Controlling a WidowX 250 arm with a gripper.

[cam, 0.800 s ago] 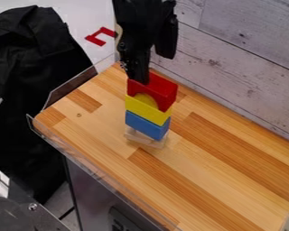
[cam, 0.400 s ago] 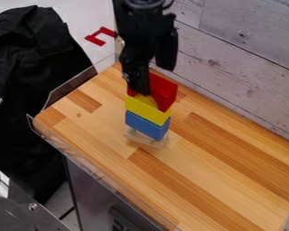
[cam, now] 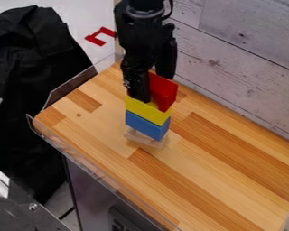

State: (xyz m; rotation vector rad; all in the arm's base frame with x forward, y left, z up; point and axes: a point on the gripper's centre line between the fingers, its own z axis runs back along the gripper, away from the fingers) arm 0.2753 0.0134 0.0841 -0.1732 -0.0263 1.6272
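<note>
The black gripper (cam: 151,87) hangs from the top over a small stack, open around the red arch block (cam: 164,92) at its top. One finger stands in front of the block's left part, hiding it; the other is at its back side, its tip partly behind the block. Under the red block lies a yellow block (cam: 148,111), then a blue block (cam: 147,126). At the bottom is a pale wooden piece (cam: 144,139) on the wooden table (cam: 201,176).
Clear plastic edging (cam: 99,170) runs along the table's left and front sides. A whitish plank wall (cam: 243,58) rises behind at the right. Black cloth (cam: 32,90) hangs at the left, beyond the table, with a red marking (cam: 97,37) on the pale surface behind.
The gripper has come down over the red block, its front finger dropping from the block's top edge to its lower part. The stack has stayed in place.
</note>
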